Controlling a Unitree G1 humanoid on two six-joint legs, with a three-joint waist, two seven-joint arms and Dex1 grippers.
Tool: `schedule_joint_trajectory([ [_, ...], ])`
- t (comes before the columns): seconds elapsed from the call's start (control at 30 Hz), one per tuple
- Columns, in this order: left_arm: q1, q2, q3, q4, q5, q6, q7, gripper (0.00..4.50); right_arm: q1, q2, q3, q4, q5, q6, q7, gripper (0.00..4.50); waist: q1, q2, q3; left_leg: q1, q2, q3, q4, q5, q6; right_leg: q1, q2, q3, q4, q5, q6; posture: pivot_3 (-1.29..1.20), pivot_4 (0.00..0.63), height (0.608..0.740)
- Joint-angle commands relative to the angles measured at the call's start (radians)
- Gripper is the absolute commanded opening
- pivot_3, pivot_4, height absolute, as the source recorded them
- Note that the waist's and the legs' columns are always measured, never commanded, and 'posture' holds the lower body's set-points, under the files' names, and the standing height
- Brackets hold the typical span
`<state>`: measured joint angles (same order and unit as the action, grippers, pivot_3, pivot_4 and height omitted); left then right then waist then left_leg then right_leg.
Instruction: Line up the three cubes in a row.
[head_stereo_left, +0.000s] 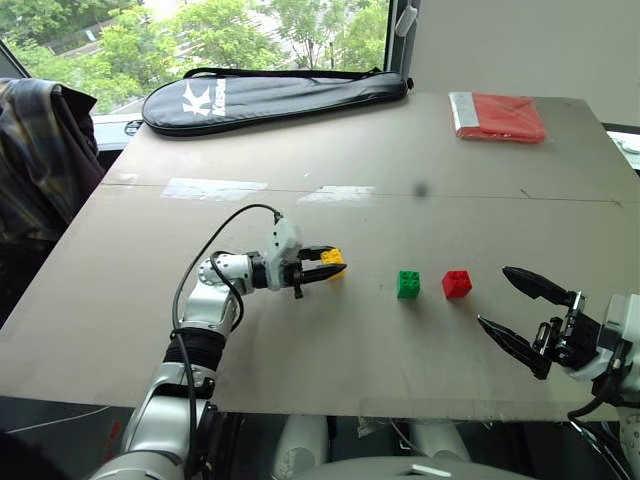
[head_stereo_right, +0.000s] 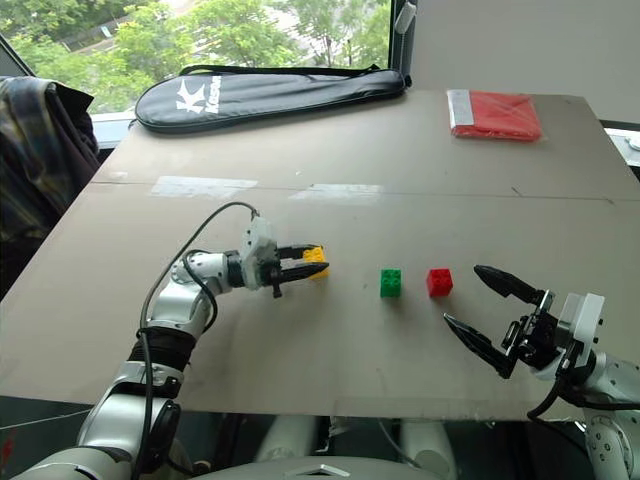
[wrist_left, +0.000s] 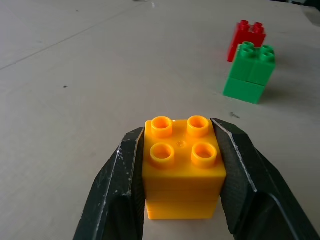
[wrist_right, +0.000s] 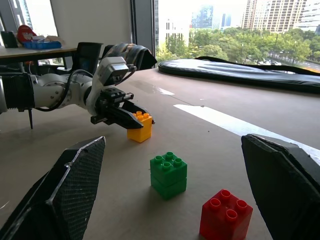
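On a bare brown table (head_stereo_left: 300, 150), the left gripper (head_stereo_left: 322, 268) has its black fingers (wrist_left: 120, 190) clamped on the yellow cube (head_stereo_left: 334, 263). To its right stand the green cube (head_stereo_left: 408, 284) and red cube (head_stereo_left: 457, 284), just beside each other. Farther right, the right gripper (head_stereo_left: 520, 310) hovers, fingers wide apart. Dragged carelessly, yellow could bump green and spoil the row.

The two head views are looking forward and down across the grey-brown flat tabletop (head_stereo_left: 400, 160) from its near edge. The left wrist view is sitting close behind the small yellow studded plastic brick (wrist_left: 183, 167), facing right. The right wrist view is looking leftward, low; both are sharing the bricks.
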<state>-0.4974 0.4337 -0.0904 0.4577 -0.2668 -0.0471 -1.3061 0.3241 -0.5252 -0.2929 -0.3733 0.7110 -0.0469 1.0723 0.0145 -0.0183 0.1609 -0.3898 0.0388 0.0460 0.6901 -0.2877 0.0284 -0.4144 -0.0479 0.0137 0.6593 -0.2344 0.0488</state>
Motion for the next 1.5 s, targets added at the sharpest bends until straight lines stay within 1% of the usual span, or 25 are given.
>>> schedule_joint_trajectory([
  [0.03, -0.051, -0.007, -0.032, 0.065, 0.015, -0.103, -0.093, 1.32, 0.005, -0.013, -0.025, -0.038, 0.011, 0.001, -0.001, 4.5, 0.0, 0.0, 0.0, 0.0, 0.0, 0.0, 0.0, 0.0, 0.0, 0.0, 0.0, 0.0, 0.0, 0.0, 0.0, 0.0, 0.15, 0.708],
  [0.13, -0.084, -0.026, -0.046, 0.13, 0.015, -0.159, -0.143, 1.32, 0.01, -0.016, -0.027, -0.042, 0.009, 0.001, -0.003, 4.5, -0.001, 0.0, 0.0, 0.0, 0.0, 0.0, 0.0, 0.0, 0.0, 0.0, 0.0, 0.0, 0.0, 0.0, 0.0, 0.0, 0.15, 0.708],
  [0.3, -0.126, -0.064, -0.058, 0.207, 0.015, -0.199, -0.209, 1.32, 0.021, -0.019, -0.033, -0.055, 0.006, 0.0, -0.017, 4.5, -0.001, 0.0, 0.0, -0.001, 0.0, 0.0, 0.0, 0.0, 0.0, -0.001, 0.0, 0.0, -0.001, 0.0, 0.0, 0.0, 0.15, 0.708],
  [0.63, -0.183, -0.095, -0.059, 0.322, 0.03, -0.239, -0.247, 1.32, 0.044, -0.016, -0.036, -0.07, 0.002, -0.011, -0.036, 4.5, 0.0, 0.0, 0.0, -0.001, 0.0, -0.001, 0.0, 0.0, 0.0, -0.001, 0.0, -0.001, -0.001, 0.0, 0.001, 0.0, 0.15, 0.708],
  [0.7, -0.192, -0.096, -0.058, 0.343, 0.042, -0.263, -0.241, 2.36, 0.045, -0.017, -0.035, -0.072, 0.002, -0.011, -0.037, 4.5, -0.001, 0.0, 0.0, -0.001, 0.0, -0.001, 0.0, 0.0, 0.0, 0.0, 0.0, -0.001, -0.001, 0.0, 0.001, 0.0, 0.15, 0.708],
  [0.83, -0.197, -0.096, -0.055, 0.362, 0.063, -0.3, -0.216, 4.06, 0.042, -0.017, -0.034, -0.071, 0.003, -0.011, -0.034, 4.5, -0.002, 0.0, 0.0, -0.001, 0.0, -0.001, 0.0, 0.0, 0.0, -0.001, 0.0, -0.001, -0.001, 0.0, 0.001, 0.0, 0.15, 0.708],
  [0.87, -0.196, -0.095, -0.054, 0.364, 0.068, -0.307, -0.208, 4.43, 0.041, -0.018, -0.034, -0.069, 0.003, -0.011, -0.033, 4.5, -0.002, 0.0, 0.0, -0.002, 0.0, -0.002, 0.0, 0.0, 0.0, -0.001, 0.0, -0.001, -0.001, 0.001, 0.001, 0.0, 0.15, 0.708],
  [0.97, -0.188, -0.081, -0.032, 0.343, 0.059, -0.308, -0.185, 4.43, 0.04, -0.017, -0.033, -0.058, 0.002, -0.015, -0.024, 4.5, -0.002, 0.0, 0.0, -0.002, 0.0, -0.002, 0.0, 0.0, 0.0, -0.001, 0.0, -0.001, -0.001, 0.002, 0.004, 0.0, 0.15, 0.708],
  [1.03, -0.174, -0.064, -0.007, 0.296, 0.032, -0.276, -0.17, 4.43, 0.04, -0.016, -0.032, -0.049, 0.0, -0.02, -0.018, 4.5, -0.003, 0.0, 0.0, -0.002, 0.0, -0.002, 0.0, 0.0, 0.0, -0.001, 0.0, -0.001, -0.001, 0.002, 0.004, 0.0, 0.15, 0.708],
  [1.1, -0.128, -0.027, 0.022, 0.186, -0.015, -0.194, -0.175, 4.43, 0.038, -0.015, -0.03, -0.032, -0.006, -0.024, -0.009, 4.5, -0.007, 0.0, 0.0, -0.002, 0.0, -0.002, 0.0, 0.0, 0.0, -0.001, 0.0, -0.001, 0.0, 0.002, 0.004, 0.0, 0.15, 0.708],
  [1.13, -0.088, 0.002, 0.031, 0.103, -0.046, -0.126, -0.181, 4.43, 0.037, -0.016, -0.027, -0.021, -0.013, -0.025, -0.006, 4.5, -0.006, 0.0, 0.0, -0.002, 0.001, -0.002, 0.0, 0.0, 0.0, -0.001, 0.0, -0.001, 0.0, 0.002, 0.004, 0.0, 0.15, 0.708],
  [1.17, -0.033, 0.043, 0.041, -0.006, -0.086, -0.025, -0.183, 4.43, 0.034, -0.014, -0.021, -0.005, -0.023, -0.03, 0.001, 4.5, -0.006, 0.0, 0.0, -0.002, 0.001, -0.002, 0.0, 0.0, 0.0, -0.001, 0.0, -0.002, 0.0, 0.002, 0.004, 0.0, 0.15, 0.708],
  [1.23, 0.094, 0.143, 0.059, -0.22, -0.15, 0.149, -0.179, 4.43, 0.024, -0.008, -0.011, 0.036, -0.038, -0.039, 0.013, 4.5, -0.021, 0.0, 0.0, -0.002, 0.002, -0.003, -0.001, 0.0, 0.0, -0.002, 0.0, 0.0, 0.0, 0.002, 0.004, 0.0, 0.15, 0.708],
  [1.3, 0.222, 0.23, 0.088, -0.401, -0.201, 0.277, -0.146, 4.43, 0.018, -0.005, -0.006, 0.083, -0.058, -0.054, 0.026, 4.5, -0.029, 0.001, 0.0, -0.001, 0.004, -0.005, -0.002, 0.0, 0.0, -0.003, 0.0, 0.001, 0.0, 0.002, 0.004, 0.0, 0.15, 0.708],
  [1.37, 0.352, 0.284, 0.131, -0.546, -0.23, 0.379, -0.068, 4.43, 0.009, -0.006, -0.004, 0.15, -0.087, -0.08, 0.045, 4.5, -0.026, 0.002, 0.001, -0.001, 0.006, -0.006, -0.003, 0.0, 0.0, -0.004, 0.0, 0.0, 0.0, 0.002, 0.004, 0.0, 0.15, 0.708],
  [1.43, 0.463, 0.302, 0.167, -0.647, -0.239, 0.433, 0.011, 4.43, -0.002, -0.007, -0.003, 0.211, -0.109, -0.107, 0.066, 4.5, -0.018, 0.003, 0.002, -0.001, 0.006, -0.005, -0.003, 0.0, 0.0, -0.003, -0.001, 0.0, -0.001, 0.0, 0.0, 0.0, 0.15, 0.708],
  [1.5, 0.559, 0.288, 0.192, -0.711, -0.209, 0.419, 0.094, 4.43, -0.014, -0.011, -0.003, 0.265, -0.12, -0.123, 0.087, 4.5, -0.011, 0.004, 0.002, -0.001, 0.004, -0.005, -0.002, 0.0, 0.0, -0.003, -0.003, 0.001, -0.001, -0.001, 0.0, 0.0, 0.15, 0.708],
])
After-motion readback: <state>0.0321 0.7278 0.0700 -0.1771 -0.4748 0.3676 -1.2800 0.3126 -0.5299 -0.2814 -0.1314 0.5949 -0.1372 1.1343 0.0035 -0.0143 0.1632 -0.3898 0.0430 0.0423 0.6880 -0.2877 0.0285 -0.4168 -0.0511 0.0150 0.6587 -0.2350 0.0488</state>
